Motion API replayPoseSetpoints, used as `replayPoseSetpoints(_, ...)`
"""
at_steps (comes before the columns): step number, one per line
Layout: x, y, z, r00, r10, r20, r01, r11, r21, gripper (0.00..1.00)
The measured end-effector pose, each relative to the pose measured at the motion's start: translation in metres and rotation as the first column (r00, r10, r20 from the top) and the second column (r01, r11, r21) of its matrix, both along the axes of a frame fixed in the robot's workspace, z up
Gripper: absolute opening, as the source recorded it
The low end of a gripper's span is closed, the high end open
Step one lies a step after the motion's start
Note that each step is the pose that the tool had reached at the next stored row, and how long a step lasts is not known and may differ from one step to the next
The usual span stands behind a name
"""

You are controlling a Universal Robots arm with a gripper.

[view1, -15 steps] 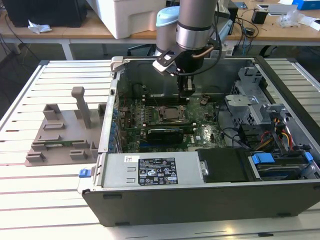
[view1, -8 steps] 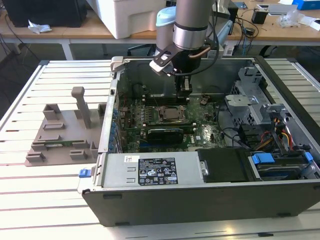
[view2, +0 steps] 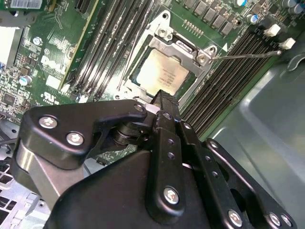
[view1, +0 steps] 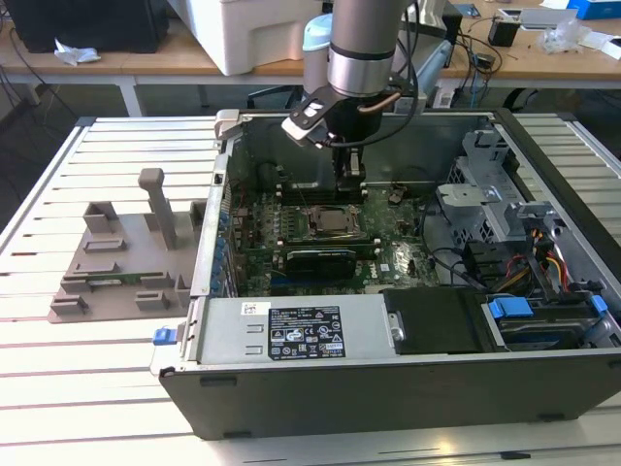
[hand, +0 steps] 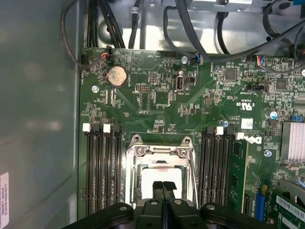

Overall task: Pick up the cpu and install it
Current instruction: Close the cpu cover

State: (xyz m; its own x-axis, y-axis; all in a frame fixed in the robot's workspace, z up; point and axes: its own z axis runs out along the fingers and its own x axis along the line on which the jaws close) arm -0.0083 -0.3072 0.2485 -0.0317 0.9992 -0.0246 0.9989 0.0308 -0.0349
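Your arm hangs straight down inside the case, pincer clenched on nothing, just over the cpu, which seems seated in its socket.

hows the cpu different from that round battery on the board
The cpu is square and larger; the coin battery is round and smaller. The cpu lies inside the socket frame between the memory slots; the battery sits near the edge of the board. The tool hangs over the cpu, not the battery. Both are flat and silvery.
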Motion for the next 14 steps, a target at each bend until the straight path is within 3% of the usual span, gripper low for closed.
replayPoseSetpoints(13, -0.017, 0.0, -0.0003, 1.0, 0.0, 0.0, 0.0, 1.0, 0.0001, 0.11)
replayPoseSetpoints(14, -0.022, 0.0, -0.0004, 1.0, 0.0, 0.0001, 0.0, 1.0, 0.0002, 0.11)
